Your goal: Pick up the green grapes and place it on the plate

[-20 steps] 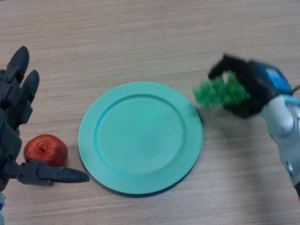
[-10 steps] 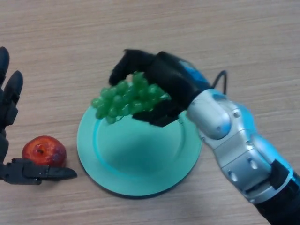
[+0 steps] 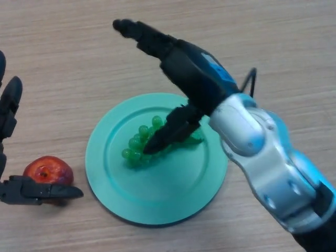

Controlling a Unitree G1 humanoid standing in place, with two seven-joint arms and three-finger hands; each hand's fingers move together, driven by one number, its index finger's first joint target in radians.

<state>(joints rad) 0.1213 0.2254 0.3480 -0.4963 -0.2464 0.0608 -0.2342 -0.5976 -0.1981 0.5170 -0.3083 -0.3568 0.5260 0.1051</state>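
The green grapes (image 3: 140, 143) lie on the teal plate (image 3: 121, 194), a little left of its middle. My right hand (image 3: 184, 68) is above the plate with its fingers stretched out and away from the bunch. Its thumb (image 3: 167, 134) points down over the right part of the grapes and hides it. The hand holds nothing. My left hand (image 3: 16, 189) is open at the left edge, beside the red apple.
A red apple (image 3: 49, 171) sits on the wooden table left of the plate, between my left hand's thumb and fingers. My right arm crosses the plate's right side.
My right hand carried the grapes from the right over the plate and opened. The grapes now rest on the plate. The left hand barely moved.
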